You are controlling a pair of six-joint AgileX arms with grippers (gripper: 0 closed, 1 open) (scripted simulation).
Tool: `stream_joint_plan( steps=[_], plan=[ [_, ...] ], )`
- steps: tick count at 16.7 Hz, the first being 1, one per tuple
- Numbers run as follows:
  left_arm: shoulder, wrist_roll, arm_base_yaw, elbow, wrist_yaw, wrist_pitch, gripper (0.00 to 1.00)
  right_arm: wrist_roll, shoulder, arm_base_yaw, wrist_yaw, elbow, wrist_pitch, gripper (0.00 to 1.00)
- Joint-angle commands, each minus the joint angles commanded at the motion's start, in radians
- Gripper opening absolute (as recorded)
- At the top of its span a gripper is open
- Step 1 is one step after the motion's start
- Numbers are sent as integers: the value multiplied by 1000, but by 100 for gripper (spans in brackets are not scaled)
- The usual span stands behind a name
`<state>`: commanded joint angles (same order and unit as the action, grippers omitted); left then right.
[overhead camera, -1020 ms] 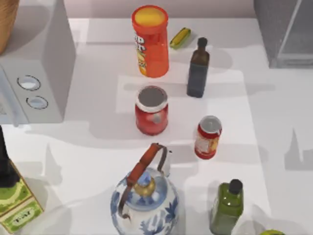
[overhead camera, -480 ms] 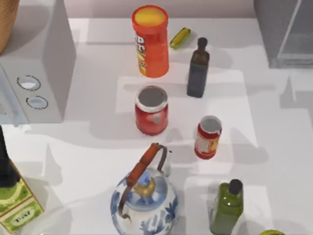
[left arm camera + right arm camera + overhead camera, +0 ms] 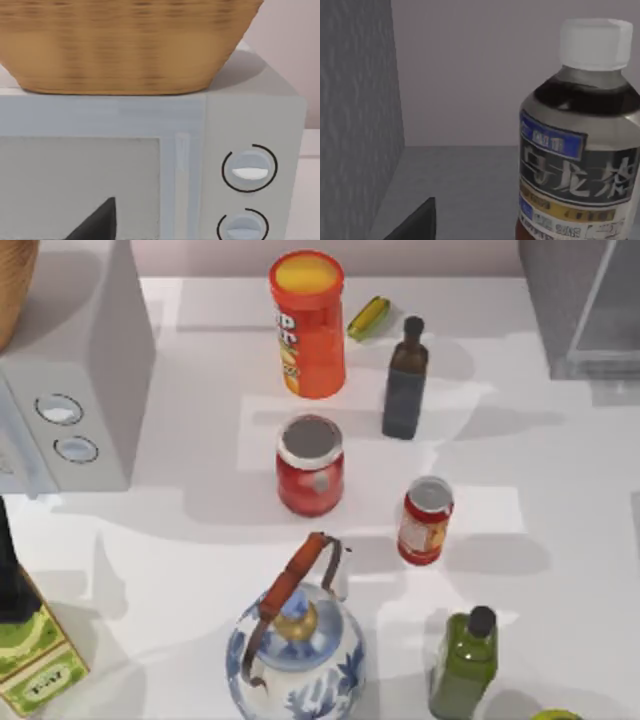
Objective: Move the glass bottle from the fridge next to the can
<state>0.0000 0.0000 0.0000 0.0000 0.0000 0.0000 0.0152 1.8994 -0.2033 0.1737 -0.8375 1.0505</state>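
Your glass bottle (image 3: 580, 145): white cap, grey-blue label, upright inside the grey fridge (image 3: 580, 305). One red can (image 3: 426, 521) on the desk (image 3: 180, 540). End effector fingers: cannot tell.

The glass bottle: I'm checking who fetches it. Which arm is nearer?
Right. Its wrist camera looks at the glass bottle close up inside the fridge; the left wrist camera faces the microwave.

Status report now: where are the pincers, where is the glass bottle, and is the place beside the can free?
Right pincer inside fridge, facing upright glass bottle, no grip yet. Left arm parked at microwave. Can upright; bare table around it.
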Motion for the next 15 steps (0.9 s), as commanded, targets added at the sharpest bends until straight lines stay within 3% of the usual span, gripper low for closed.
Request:
stream_joint_plan(
  steps=[5, 11, 15],
  plan=[
    [0, 0, 0, 0, 0, 0, 100, 1, 153, -17, 15, -74, 92, 100],
    [0, 0, 0, 0, 0, 0, 100, 1, 160, -12, 12, -85, 84, 100],
    [0, 0, 0, 0, 0, 0, 100, 0, 227, -4, 0, -206, 34, 100]
  ],
)
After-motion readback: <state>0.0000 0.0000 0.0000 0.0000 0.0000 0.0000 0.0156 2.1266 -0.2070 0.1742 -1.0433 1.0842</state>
